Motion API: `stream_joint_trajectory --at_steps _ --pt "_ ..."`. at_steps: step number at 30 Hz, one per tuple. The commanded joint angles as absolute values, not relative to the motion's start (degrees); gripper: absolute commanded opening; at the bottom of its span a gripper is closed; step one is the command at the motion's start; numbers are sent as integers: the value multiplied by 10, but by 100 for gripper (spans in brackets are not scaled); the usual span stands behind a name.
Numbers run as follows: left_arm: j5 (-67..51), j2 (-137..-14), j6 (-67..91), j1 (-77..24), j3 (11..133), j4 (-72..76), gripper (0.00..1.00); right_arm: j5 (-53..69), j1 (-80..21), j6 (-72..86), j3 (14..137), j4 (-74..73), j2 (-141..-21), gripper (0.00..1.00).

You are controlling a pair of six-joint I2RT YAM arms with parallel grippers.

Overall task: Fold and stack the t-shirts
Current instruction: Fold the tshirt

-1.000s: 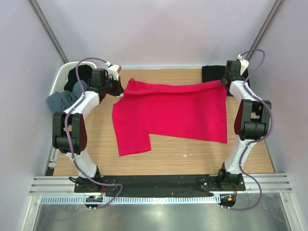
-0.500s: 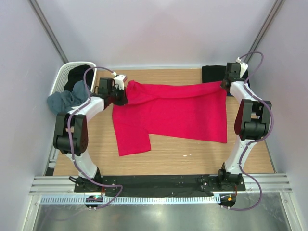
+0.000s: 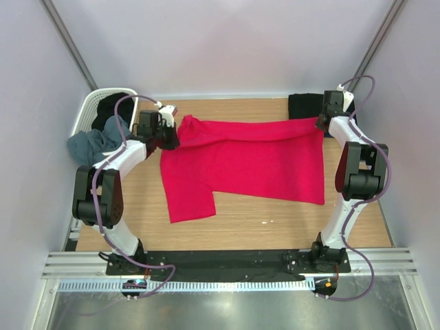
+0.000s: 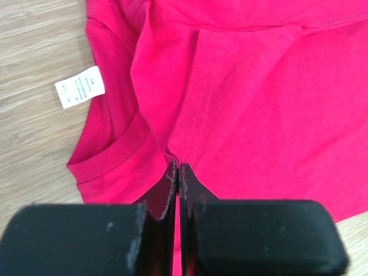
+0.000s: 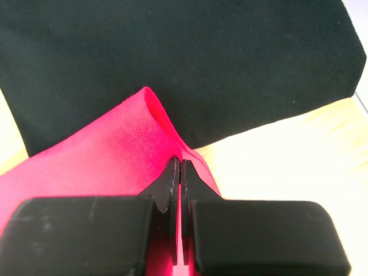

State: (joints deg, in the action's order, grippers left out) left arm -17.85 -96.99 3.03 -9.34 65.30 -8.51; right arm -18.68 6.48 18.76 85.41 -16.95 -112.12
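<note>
A crimson-red t-shirt [image 3: 247,161] lies spread across the wooden table, one sleeve pointing toward the near edge. My left gripper [image 3: 173,135] is shut on its far left edge, beside the collar [image 4: 106,158] and a white label [image 4: 80,94]. My right gripper [image 3: 320,121] is shut on the red shirt's far right corner [image 5: 150,138], which is lifted over a folded black t-shirt [image 5: 184,63] at the table's back right [image 3: 302,104]. A grey-blue t-shirt [image 3: 93,143] and a black one [image 3: 113,108] sit in the basket.
A white lattice basket [image 3: 88,110] stands at the far left off the table's [image 3: 247,220] edge. Grey walls close in on both sides and behind. The arm bases sit on a black rail [image 3: 227,260] at the near edge.
The left gripper swung right with the red shirt's left edge, then eased back slightly left. The right gripper has moved slightly toward the near edge with its corner.
</note>
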Motion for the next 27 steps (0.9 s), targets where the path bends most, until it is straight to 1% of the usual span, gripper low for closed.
stream_joint_trajectory --at_steps 1,5,6,8,9,11,12,13,14,16,18,20,22,23,24,26,27 --pt "-157 -961 42 -91 670 -76 0 -188 69 177 846 -171 -1098 1" --pt "-166 -969 47 -92 676 -83 0 -184 69 176 841 -178 -1102 1" --pt "-165 -969 52 -92 678 -88 1 -181 69 174 845 -188 -1105 11" --pt "-166 -966 54 -91 686 -112 15 -172 69 166 852 -203 -1105 24" --pt "-173 -962 58 -91 689 -120 30 -164 69 164 859 -208 -1100 37" --pt "-185 -942 62 -92 693 -143 44 -151 69 159 867 -216 -1093 53" --pt "-187 -933 68 -91 692 -147 52 -142 69 154 874 -227 -1088 59" --pt "-187 -924 78 -91 690 -149 66 -128 69 152 888 -233 -1079 64" --pt "-185 -900 85 -92 689 -150 88 -117 69 149 897 -240 -1076 70" --pt "-161 -885 104 -91 699 -143 100 -94 69 144 924 -259 -1067 73" --pt "-127 -898 143 -91 723 -135 100 -68 66 147 938 -264 -1055 75" --pt "-118 -928 187 -91 785 -135 100 -54 52 153 945 -261 -1044 76" --pt "-94 -990 208 -99 829 -141 96 -51 26 159 950 -256 -1041 76" --pt "-76 -1037 225 -100 871 -154 94 -48 16 160 951 -249 -1041 77" --pt "-74 -1056 228 -101 896 -159 91 -48 3 161 948 -241 -1040 77" --pt "-70 -1098 235 -105 959 -179 81 -52 -41 167 943 -216 -1046 77" --pt "-66 -1133 235 -107 976 -184 74 -48 -52 174 941 -206 -1059 77"
